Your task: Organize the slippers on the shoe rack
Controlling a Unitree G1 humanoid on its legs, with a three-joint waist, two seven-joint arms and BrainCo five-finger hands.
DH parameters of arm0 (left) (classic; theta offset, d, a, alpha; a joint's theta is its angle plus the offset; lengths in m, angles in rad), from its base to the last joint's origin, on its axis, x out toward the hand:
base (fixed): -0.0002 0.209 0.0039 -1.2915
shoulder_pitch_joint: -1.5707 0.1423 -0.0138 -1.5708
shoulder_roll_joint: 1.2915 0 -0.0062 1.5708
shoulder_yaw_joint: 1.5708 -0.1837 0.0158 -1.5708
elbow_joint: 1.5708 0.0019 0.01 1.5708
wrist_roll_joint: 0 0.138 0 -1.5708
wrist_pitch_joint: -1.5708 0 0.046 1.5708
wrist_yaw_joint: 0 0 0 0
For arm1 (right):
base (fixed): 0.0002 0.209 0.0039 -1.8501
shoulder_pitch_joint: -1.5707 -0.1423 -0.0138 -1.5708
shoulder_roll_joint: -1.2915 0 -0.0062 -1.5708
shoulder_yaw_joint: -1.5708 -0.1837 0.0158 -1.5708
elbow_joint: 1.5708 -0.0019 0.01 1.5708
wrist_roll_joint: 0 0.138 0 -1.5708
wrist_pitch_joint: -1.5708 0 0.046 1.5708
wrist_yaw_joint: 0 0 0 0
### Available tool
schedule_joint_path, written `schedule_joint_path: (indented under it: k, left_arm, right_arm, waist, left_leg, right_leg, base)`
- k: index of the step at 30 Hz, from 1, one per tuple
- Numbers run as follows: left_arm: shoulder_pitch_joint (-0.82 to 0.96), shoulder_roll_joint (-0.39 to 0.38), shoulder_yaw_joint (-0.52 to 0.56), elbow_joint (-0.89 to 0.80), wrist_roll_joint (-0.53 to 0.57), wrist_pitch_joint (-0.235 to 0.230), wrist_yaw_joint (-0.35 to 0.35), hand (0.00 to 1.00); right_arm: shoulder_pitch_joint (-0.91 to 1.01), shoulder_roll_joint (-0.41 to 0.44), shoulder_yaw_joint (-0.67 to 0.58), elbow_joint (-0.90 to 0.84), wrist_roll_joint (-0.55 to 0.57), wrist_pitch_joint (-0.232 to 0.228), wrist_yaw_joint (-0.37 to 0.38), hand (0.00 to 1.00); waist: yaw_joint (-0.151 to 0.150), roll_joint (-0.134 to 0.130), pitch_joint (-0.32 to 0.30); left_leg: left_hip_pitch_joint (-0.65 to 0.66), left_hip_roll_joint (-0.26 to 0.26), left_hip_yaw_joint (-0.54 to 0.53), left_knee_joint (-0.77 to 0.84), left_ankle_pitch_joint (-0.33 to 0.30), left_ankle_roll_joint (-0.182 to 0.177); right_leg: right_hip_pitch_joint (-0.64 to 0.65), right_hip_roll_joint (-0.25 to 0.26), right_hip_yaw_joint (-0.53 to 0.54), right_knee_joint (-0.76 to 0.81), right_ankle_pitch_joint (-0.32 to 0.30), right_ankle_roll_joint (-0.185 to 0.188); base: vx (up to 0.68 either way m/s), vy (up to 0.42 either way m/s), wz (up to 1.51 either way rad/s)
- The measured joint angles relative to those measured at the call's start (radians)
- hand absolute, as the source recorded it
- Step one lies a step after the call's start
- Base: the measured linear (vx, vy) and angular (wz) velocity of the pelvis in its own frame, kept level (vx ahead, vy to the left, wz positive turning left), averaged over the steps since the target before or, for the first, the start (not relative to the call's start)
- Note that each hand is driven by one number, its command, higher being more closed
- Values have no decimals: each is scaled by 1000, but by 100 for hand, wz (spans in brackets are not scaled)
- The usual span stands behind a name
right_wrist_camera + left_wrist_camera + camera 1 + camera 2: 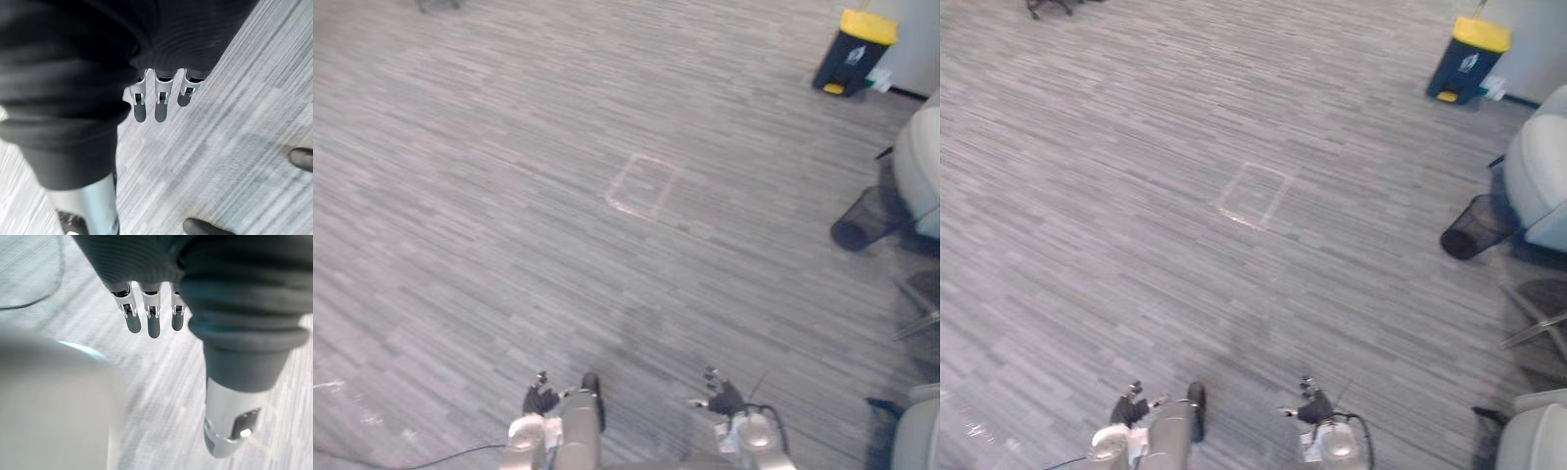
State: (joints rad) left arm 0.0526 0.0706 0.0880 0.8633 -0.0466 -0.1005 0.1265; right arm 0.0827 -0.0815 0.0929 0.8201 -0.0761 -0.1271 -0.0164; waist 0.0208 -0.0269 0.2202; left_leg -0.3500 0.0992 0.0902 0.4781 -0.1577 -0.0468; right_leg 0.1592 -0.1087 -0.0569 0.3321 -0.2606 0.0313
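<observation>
Below, left hand and right hand hang, fingers straight, empty; black mesh bin stands upright.

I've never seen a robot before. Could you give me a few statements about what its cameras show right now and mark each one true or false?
1. The left hand has straight fingers and holds nothing. True.
2. The right hand is clutching a slipper. False: the right hand is open, its fingers straight above bare floor.
3. A dark bin with a yellow lid stands far ahead on the right. True.
4. A taped circle is marked on the carpet. False: the mark is a pale taped rectangle.
5. A black mesh wastebasket sits on the right, next to a pale chair. True.
</observation>
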Motion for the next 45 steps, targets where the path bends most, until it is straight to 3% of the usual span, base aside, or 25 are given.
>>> schedule_joint_path:
  k: [2,3,4,5,6,7,8,9,10,13,14,15,16,18,20,22,26,29,32,34,37,40,43,44,45]
  left_arm:
    - [3,21,-11,7,3,2,-2,0]
    - [10,40,-22,16,-2,6,0,0]
    - [18,46,-32,16,4,10,2,0]
    - [23,48,-38,17,5,11,3,0]
    - [16,30,-76,19,5,20,1,0]
    - [16,23,-76,17,6,20,1,0]
    - [19,30,-76,12,7,19,0,0]
    - [19,24,-73,23,8,19,-1,0]
    - [5,2,-69,32,8,22,-1,0]
    - [-17,-35,-77,31,26,17,-2,0]
    - [-13,-35,-85,31,29,16,-5,0]
    - [-9,-53,-86,37,43,17,-6,0]
    - [-19,-60,-71,56,46,19,-6,0]
    - [5,-79,-69,56,46,21,-17,0]
    - [34,-67,-40,36,45,20,-20,0]
    - [42,-61,-27,29,45,19,-18,0]
    - [34,-45,2,7,43,17,-16,0]
    - [40,-47,-5,-5,40,17,-15,0]
    - [21,-18,-25,8,44,18,-16,0]
    - [6,15,-75,23,44,23,-17,0]
    - [17,19,-111,35,43,26,-15,0]
    - [16,15,-112,35,44,26,-15,0]
    - [18,13,-125,34,45,26,-18,0]
    - [18,19,-127,37,46,26,-22,0]
    - [0,-11,-126,59,46,26,-23,0]
  right_arm:
    - [7,18,11,4,-2,1,4,0]
    - [7,25,20,9,-3,1,6,0]
    - [5,22,28,16,-4,-1,8,0]
    - [-1,21,29,20,-4,-1,8,0]
    - [-34,6,30,17,-4,-11,7,0]
    - [-37,-4,29,17,-4,-10,5,0]
    - [-21,-2,31,17,-3,-10,4,0]
    - [-20,-3,29,16,6,-11,7,0]
    - [-60,-12,28,21,-2,-5,0,0]
    - [-60,-40,-7,-15,-3,-8,6,0]
    - [-42,-46,-13,-25,6,-9,6,0]
    - [-38,-56,-35,-43,12,-13,6,0]
    - [-57,-61,-37,-15,8,-4,7,0]
    - [-43,-77,-39,-10,8,1,6,0]
    - [-43,-72,-29,11,8,7,5,0]
    - [-44,-73,-11,38,8,17,4,0]
    - [-61,-44,-16,61,4,21,-2,0]
    - [-42,-41,-13,57,-2,19,-4,0]
    - [-19,-11,-15,58,-2,13,-4,0]
    - [-19,5,-27,60,0,13,-3,0]
    - [-32,-4,-31,60,-4,11,-1,0]
    - [-51,-16,-32,49,-2,4,-1,0]
    - [-59,-16,-31,20,-3,0,-2,0]
    - [-46,-14,-33,20,3,-2,-2,0]
    - [-84,-34,-42,27,-1,5,-5,0]
  waist:
    - [1,-45,-5]
    - [-3,-66,-1]
    - [-10,-58,6]
    - [-15,-55,5]
    - [-36,-29,8]
    - [-39,-24,9]
    - [-41,-44,-1]
    - [-42,-49,2]
    - [-37,9,15]
    - [-76,46,32]
    - [-103,64,11]
    - [-126,88,-4]
    - [-124,90,9]
    - [-101,151,5]
    - [-83,137,9]
    - [-70,131,10]
    - [-24,96,31]
    - [-8,90,19]
    - [-33,26,-17]
    - [-39,-6,-8]
    - [-40,5,1]
    - [-56,26,7]
    - [-76,32,15]
    - [-82,4,11]
    - [-80,70,23]
  left_leg:
    - [57,-23,33,-23,-35,14]
    - [130,-42,54,-47,-66,24]
    - [213,-44,68,-80,-87,39]
    - [251,-42,69,-97,-98,42]
    - [434,-6,115,-237,-105,34]
    - [471,-4,121,-252,-112,22]
    - [506,-19,120,-241,-150,-36]
    - [518,-20,116,-225,-168,-51]
    - [501,33,114,-161,-201,-57]
    - [559,12,79,-245,-152,-28]
    - [559,27,66,-242,-209,-5]
    - [579,64,67,-187,-285,-69]
    - [526,90,98,11,-276,-52]
    - [383,228,179,349,-101,-2]
    - [281,292,267,543,-85,-6]
    - [220,286,303,548,-102,-25]
    - [107,136,272,102,-112,-45]
    - [93,65,187,-114,102,-1]
    - [100,35,193,-10,-52,45]
    - [188,3,208,-26,-106,57]
    - [391,-6,216,-98,-158,60]
    - [510,10,214,-190,-157,60]
    - [606,7,227,-269,-157,38]
    - [667,-16,225,-287,-181,-30]
    - [689,32,229,-286,-182,-58]
  right_leg:
    - [-101,-51,13,242,30,56]
    - [-166,-95,11,423,148,140]
    - [-214,-119,-1,558,192,129]
    - [-240,-123,-23,614,146,94]
    - [-454,-61,-169,481,-24,0]
    - [-480,-9,-177,264,22,-12]
    - [-465,25,-170,2,276,-90]
    - [-458,29,-170,-8,280,-112]
    - [-442,55,-183,4,296,-128]
    - [-523,24,-145,205,150,-12]
    - [-521,34,-145,186,129,-24]
    - [-523,42,-173,259,57,-69]
    - [-488,42,-177,269,19,-62]
    - [-368,100,-208,141,19,-72]
    - [-231,121,-181,10,35,-107]
    - [-175,125,-156,-55,39,-112]
    - [-8,115,-49,-176,54,-101]
    - [69,118,0,-235,10,-47]
    - [-58,51,8,128,-51,43]
    - [-226,-16,3,536,17,185]
    - [-327,-75,-132,698,-46,40]
    - [-468,-37,-216,481,-64,-25]
    - [-506,14,-227,60,115,-28]
    - [-493,10,-220,-69,387,-117]
    - [-495,46,-242,-7,334,-131]
  base:
    - [499,214,-19]
    - [582,184,-41]
    - [511,147,-45]
    - [1096,74,-52]
    - [1109,-22,-27]
    - [1348,-103,-14]
    - [571,-95,11]
    - [615,-82,-13]
    - [330,-42,-14]
    - [264,-91,5]
    - [267,-163,75]
    - [346,-148,69]
    - [459,-167,44]
    - [433,-137,5]
    - [569,-119,2]
    - [424,-50,-25]
    - [484,54,-73]
    - [518,156,-102]
    - [566,192,-26]
    - [623,225,-1]
    - [585,136,10]
    - [630,4,22]
    - [673,-97,28]
    - [635,-102,-1]
    - [730,-125,-1]
